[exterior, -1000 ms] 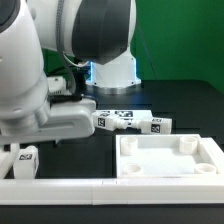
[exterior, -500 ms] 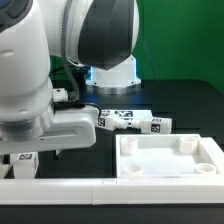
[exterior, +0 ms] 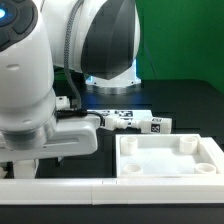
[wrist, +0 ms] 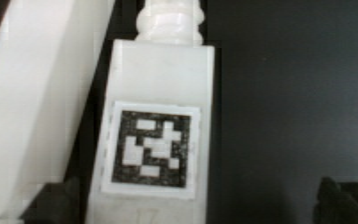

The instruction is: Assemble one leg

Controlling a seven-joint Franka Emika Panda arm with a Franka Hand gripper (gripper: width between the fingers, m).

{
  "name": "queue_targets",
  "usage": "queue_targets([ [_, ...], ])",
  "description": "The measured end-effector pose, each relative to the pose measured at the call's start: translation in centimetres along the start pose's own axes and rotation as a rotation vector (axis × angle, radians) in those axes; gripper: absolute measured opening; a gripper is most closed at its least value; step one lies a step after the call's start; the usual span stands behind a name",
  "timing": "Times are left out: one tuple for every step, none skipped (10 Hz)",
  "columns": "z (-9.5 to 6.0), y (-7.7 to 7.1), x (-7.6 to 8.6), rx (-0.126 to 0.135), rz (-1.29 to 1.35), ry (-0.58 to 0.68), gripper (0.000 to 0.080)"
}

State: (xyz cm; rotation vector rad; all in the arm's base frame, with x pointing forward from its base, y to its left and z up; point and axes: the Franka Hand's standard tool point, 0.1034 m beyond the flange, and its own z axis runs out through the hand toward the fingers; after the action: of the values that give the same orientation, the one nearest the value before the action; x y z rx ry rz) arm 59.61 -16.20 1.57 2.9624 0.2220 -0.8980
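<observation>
In the wrist view a white leg (wrist: pixel 158 110) with a black-and-white tag on its top face lies on the dark table. It runs lengthwise between my two fingers. My gripper (wrist: pixel 197 206) is open and straddles the leg's near end. One finger (wrist: pixel 51 206) is close beside the leg and the other finger (wrist: pixel 345 206) stands well apart from it. In the exterior view the arm's hand (exterior: pixel 55 135) is low at the left and hides part of this leg. Two more tagged legs (exterior: pixel 120 121) (exterior: pixel 155 124) lie in the middle of the table.
The large white tray-like panel (exterior: pixel 165 160) lies at the exterior view's right. The long white border rail (exterior: pixel 110 185) runs along the front, and the left side rail shows in the wrist view (wrist: pixel 34 90) right beside the leg. The arm's base (exterior: pixel 115 70) stands at the back.
The arm has come down and forward over the leg at the exterior view's left, which now is partly hidden under the hand. The other legs and the panel have not moved.
</observation>
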Motion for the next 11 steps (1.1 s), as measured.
queue_targets([
  [0.0,0.0,0.0,0.000,0.000,0.000,0.0541],
  [0.0,0.0,0.0,0.000,0.000,0.000,0.0394],
  [0.0,0.0,0.0,0.000,0.000,0.000,0.0394],
  [0.1,0.1,-0.1,0.001,0.006,-0.001,0.0284],
  [0.3,0.3,-0.5,0.002,0.061,-0.007,0.0284],
  [0.5,0.3,-1.2,0.009,0.111,-0.023,0.0284],
  [0.7,0.1,-2.2,0.021,0.133,-0.048,0.0284],
  [1.1,-0.3,-3.0,0.023,0.151,-0.039,0.0284],
  [2.1,-1.2,-4.7,0.033,0.161,-0.039,0.0284],
  [3.1,-2.0,-6.0,0.044,0.164,-0.050,0.0284],
  [3.4,-2.5,-6.3,0.043,0.162,-0.054,0.0284],
])
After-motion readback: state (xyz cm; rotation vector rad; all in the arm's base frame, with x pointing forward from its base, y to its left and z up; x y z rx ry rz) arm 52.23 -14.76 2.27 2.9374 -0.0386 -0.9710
